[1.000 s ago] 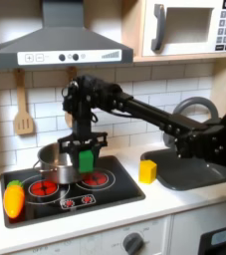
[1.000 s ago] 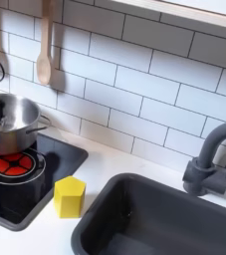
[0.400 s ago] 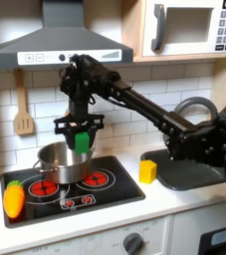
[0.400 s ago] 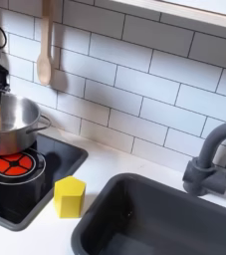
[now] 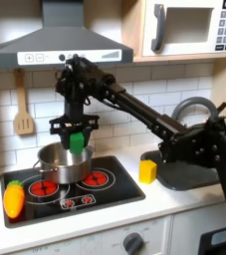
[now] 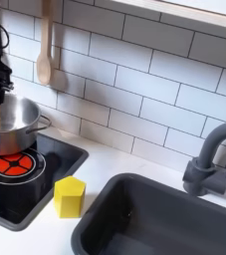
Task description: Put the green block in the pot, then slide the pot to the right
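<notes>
- A toy kitchen with white tiled wall (image 5: 134,95), a grey range hood (image 5: 60,45) above and a microwave (image 5: 189,28) at the first exterior view's upper right
- A black stovetop (image 5: 110,189) with red burner rings sits in the white counter; the second exterior view shows its corner (image 6: 45,174) and a dark sink (image 6: 154,219) with a grey faucet (image 6: 209,159) to that view's right
- The pot (image 5: 61,162) stands behind and between the two red burners in the first exterior view, shiny and round; in the second exterior view it sits at the left edge (image 6: 10,125), one small handle pointing toward the tiles
- The black arm reaches in from the first exterior view's right, and the gripper (image 5: 76,137) hangs above the pot, fingers pointing down
- The gripper is clamped on the green block (image 5: 77,140), which is held upright just above the pot's rim, over the right part of its opening in the first exterior view; the block looks clear of the metal
- A yellow block (image 5: 147,170) lies on the counter between stovetop and sink, well apart from the pot; in the second exterior view it is near the stovetop's corner (image 6: 69,196)
- An orange toy with green tip (image 5: 14,197) lies at the stovetop's left edge in the first exterior view
- A wooden spatula (image 5: 23,110) hangs on the tiles, seen in the first exterior view (image 6: 44,50)
</notes>
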Robot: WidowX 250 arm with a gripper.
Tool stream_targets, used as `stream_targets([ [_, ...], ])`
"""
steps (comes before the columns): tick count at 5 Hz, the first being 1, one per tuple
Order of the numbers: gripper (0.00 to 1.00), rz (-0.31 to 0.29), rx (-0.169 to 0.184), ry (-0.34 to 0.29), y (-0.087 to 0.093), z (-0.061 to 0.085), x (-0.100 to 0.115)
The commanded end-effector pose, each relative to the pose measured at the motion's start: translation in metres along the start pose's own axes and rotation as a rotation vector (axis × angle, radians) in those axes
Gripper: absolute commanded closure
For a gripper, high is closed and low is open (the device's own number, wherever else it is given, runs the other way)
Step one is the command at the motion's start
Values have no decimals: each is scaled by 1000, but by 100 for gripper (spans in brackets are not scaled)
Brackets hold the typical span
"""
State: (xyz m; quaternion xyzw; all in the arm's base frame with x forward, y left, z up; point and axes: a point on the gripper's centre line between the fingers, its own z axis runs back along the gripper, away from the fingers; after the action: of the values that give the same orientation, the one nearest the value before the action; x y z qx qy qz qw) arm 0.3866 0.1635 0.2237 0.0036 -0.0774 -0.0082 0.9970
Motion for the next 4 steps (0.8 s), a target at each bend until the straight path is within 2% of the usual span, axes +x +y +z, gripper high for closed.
stream_targets([
  [1, 100, 10, 13, -56, 5, -6, 8],
  [4, 100, 29, 6, -125, 3, -12, 24],
])
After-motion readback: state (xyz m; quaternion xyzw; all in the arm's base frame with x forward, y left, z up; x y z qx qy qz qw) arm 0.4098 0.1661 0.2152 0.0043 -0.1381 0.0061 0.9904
